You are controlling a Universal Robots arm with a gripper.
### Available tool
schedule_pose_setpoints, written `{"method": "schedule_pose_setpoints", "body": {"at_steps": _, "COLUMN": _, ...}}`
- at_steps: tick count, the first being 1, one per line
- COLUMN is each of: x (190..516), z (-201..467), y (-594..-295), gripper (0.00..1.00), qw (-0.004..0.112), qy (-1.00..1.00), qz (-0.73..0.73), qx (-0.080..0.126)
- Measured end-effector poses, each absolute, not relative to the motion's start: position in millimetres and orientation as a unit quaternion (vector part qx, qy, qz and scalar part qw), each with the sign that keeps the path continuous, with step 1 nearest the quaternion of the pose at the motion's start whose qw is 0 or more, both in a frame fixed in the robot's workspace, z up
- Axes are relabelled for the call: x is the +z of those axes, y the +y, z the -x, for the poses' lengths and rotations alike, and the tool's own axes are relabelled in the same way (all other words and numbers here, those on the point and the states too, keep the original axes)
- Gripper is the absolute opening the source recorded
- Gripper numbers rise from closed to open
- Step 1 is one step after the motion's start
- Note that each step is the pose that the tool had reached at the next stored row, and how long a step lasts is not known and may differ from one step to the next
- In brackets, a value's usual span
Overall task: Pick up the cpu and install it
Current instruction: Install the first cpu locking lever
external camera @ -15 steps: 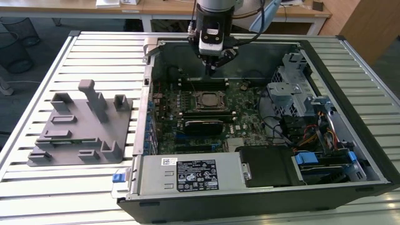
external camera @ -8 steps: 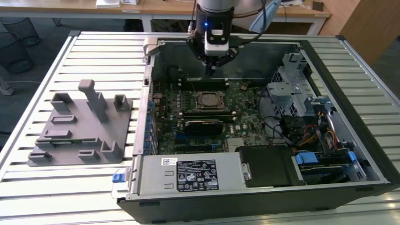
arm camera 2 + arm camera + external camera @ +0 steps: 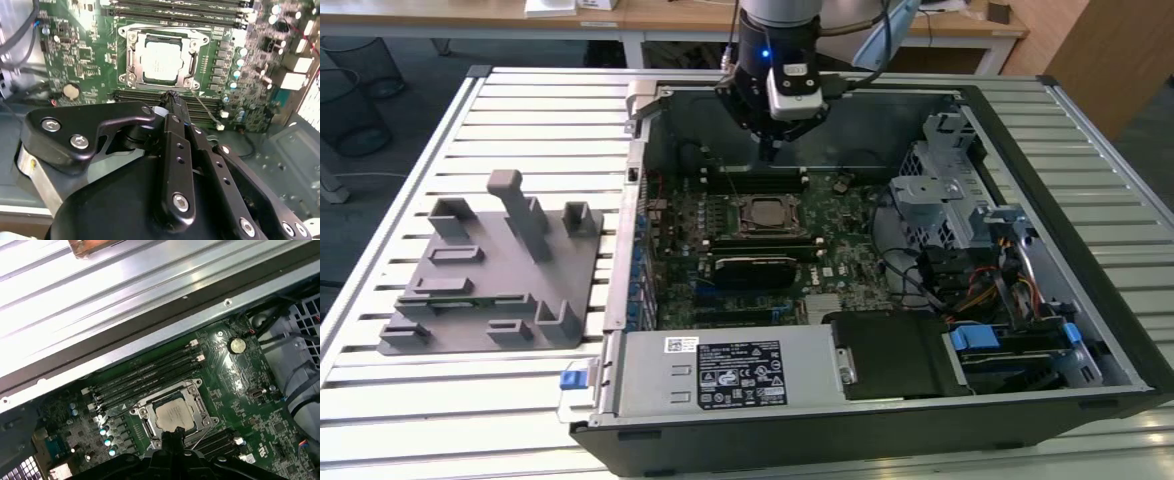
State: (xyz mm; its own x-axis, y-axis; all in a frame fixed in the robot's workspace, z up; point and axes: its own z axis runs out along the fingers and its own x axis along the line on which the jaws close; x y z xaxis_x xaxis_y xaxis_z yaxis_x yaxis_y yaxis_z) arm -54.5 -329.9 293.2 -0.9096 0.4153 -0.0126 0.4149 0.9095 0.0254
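The cpu (image 3: 758,213) lies flat in the black socket (image 3: 735,204) in the middle of the green board (image 3: 843,240). The board sits inside an open computer case (image 3: 854,425). The case rests on a metal surface (image 3: 454,400) made of long slats. In both wrist views the cpu (image 3: 161,61) (image 3: 174,414) shows its pale silver top, with the socket frame (image 3: 129,60) all around it. The end effector (image 3: 770,152) hangs above the board, near the socket, and does not touch the cpu. Its two fingers come together at one thin tip (image 3: 173,96) (image 3: 173,432), so it looks closed, and it has nothing in it. Long dark memory sticks (image 3: 145,377) lie just beside the socket. A round silver battery (image 3: 236,345) sits on the board, well apart from the cpu. On the exterior view's left, a grey tray (image 3: 480,290) with upright posts stands on the surface beside the case.
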Motion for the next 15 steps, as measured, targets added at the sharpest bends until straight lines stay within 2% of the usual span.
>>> {"method": "schedule_pose_setpoints", "body": {"at_steps": 15, "x": 292.2, "z": 54.5, "y": -329.9, "gripper": 0.11, "qw": 0.007, "qy": 0.997, "qz": -0.079, "qx": 0.012}}
